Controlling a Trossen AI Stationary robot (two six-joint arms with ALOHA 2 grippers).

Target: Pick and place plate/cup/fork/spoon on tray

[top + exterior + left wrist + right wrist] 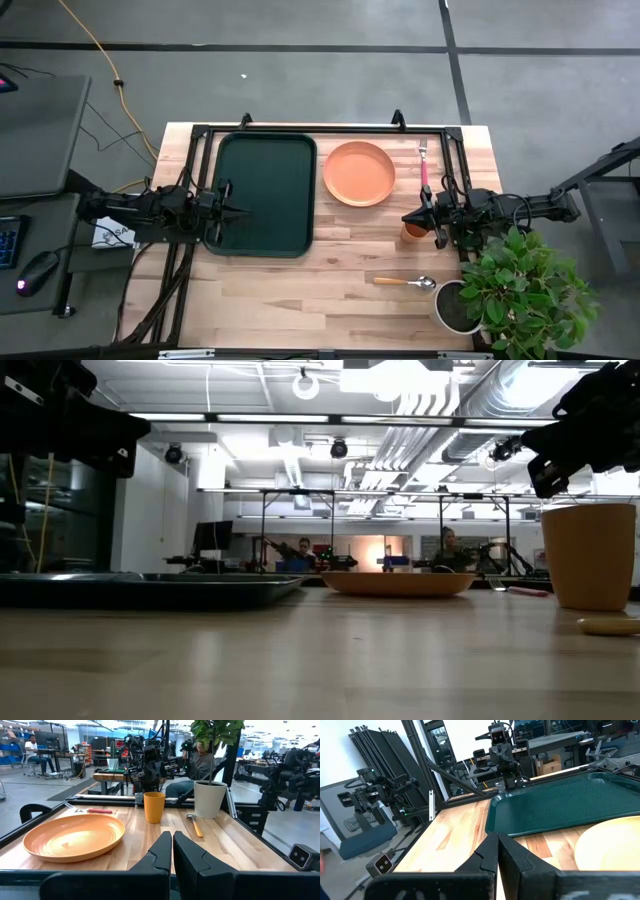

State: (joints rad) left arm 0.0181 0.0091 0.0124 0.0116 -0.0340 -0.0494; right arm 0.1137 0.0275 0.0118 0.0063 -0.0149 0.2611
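Note:
The dark green tray [262,193] lies on the table's left half. The orange plate [358,173] lies right of it on the wood. The orange cup [414,231] stands upright right of the plate; it also shows in the left wrist view [154,806]. The pink-handled fork [424,166] lies at the far right, the orange-handled spoon [405,283] nearer the front. My left gripper [240,211] is shut and empty above the tray's left part. My right gripper [408,217] is shut and empty, just above the cup.
A grey pot with a green plant [520,285] stands at the table's front right corner, close to my right arm. A black frame [330,129] runs along the table's far edge. Bare wood lies in front of the tray and plate.

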